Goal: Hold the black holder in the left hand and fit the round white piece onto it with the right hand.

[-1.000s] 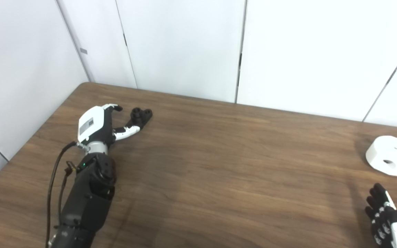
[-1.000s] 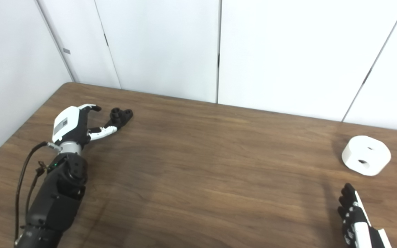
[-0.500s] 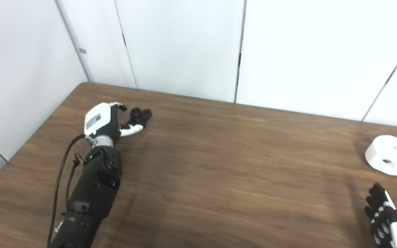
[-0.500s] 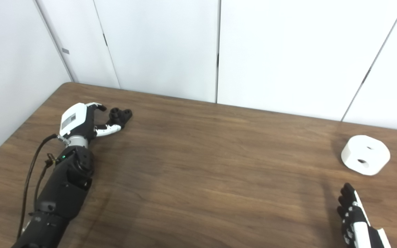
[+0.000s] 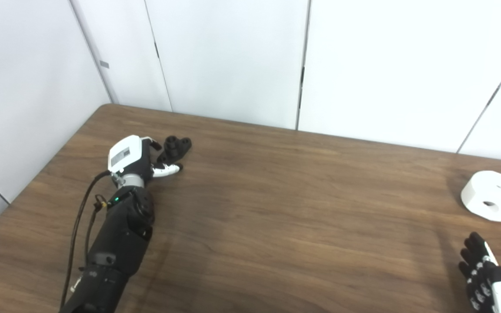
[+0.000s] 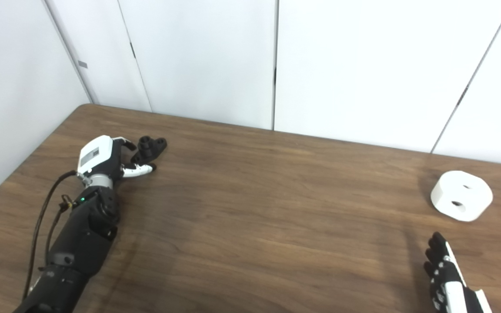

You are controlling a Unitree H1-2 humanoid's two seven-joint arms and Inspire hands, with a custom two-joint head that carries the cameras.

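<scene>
The black holder (image 5: 176, 146) lies on the wooden table (image 5: 276, 208) at the far left. My left hand (image 5: 135, 156) is right up against its near side, open, with fingers and thumb spread around the holder's near end, not closed on it. The round white piece (image 5: 492, 195) with two holes sits on the table at the far right. My right hand (image 5: 485, 276) is at the bottom right corner, open with fingers stretched flat, short of the white piece and holding nothing.
White wall panels (image 5: 233, 61) stand close behind the table's far edge and along its left side. A black cable (image 5: 78, 217) loops beside my left forearm.
My left hand has come down to the table by the holder, and its thumb has come in beside the holder's near end. My right hand has stayed nearly still.
</scene>
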